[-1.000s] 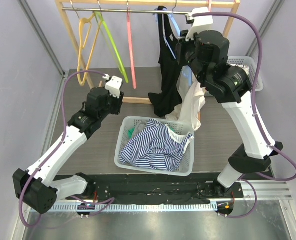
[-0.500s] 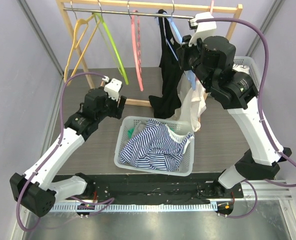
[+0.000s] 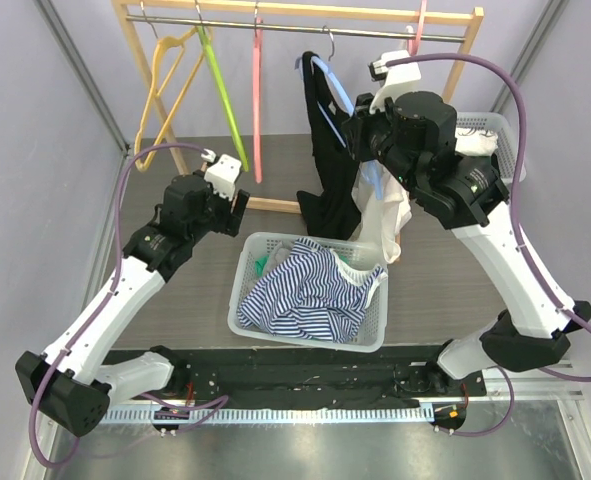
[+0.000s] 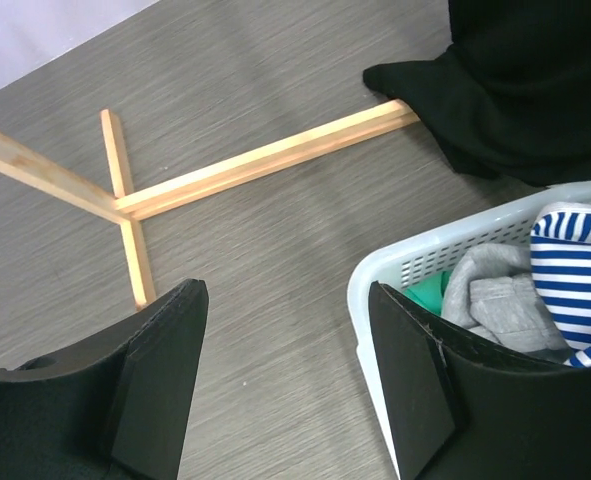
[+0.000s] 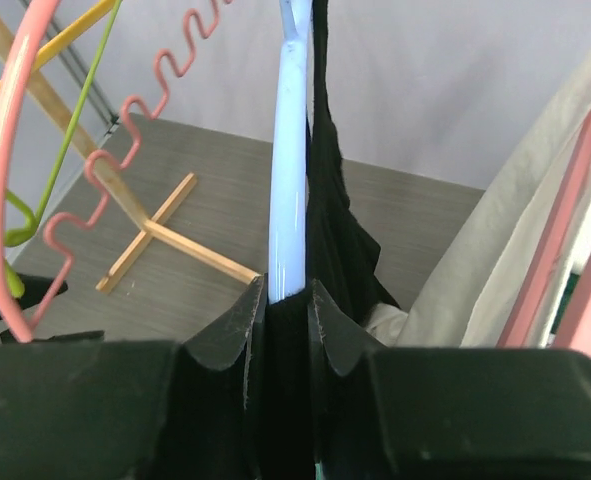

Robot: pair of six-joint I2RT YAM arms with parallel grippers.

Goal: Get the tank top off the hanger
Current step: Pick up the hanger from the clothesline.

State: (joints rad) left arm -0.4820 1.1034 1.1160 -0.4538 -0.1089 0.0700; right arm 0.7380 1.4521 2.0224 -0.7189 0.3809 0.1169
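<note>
The black tank top (image 3: 325,160) hangs on a light blue hanger (image 3: 337,88), its hem pooled on the table. The hanger's hook shows just below the rack's metal rail (image 3: 305,22). My right gripper (image 3: 360,135) is shut on the blue hanger's arm. In the right wrist view the jaws (image 5: 287,290) clamp the blue hanger (image 5: 293,150), with the black tank top (image 5: 340,230) draped right beside it. My left gripper (image 3: 237,213) is open and empty, well above the table by the basket's far left corner. It also shows in the left wrist view (image 4: 285,340).
A white basket (image 3: 245,275) holding striped clothes sits at centre front; its rim shows in the left wrist view (image 4: 415,255). A cream garment (image 3: 385,215) hangs on a pink hanger. Yellow, green and pink empty hangers (image 3: 215,90) hang at left. The rack's wooden base (image 4: 255,165) lies on the table. Another basket (image 3: 495,130) stands at back right.
My right gripper has carried the blue hanger and tank top left and down from the rail. The empty hangers have swung. My left arm has barely moved.
</note>
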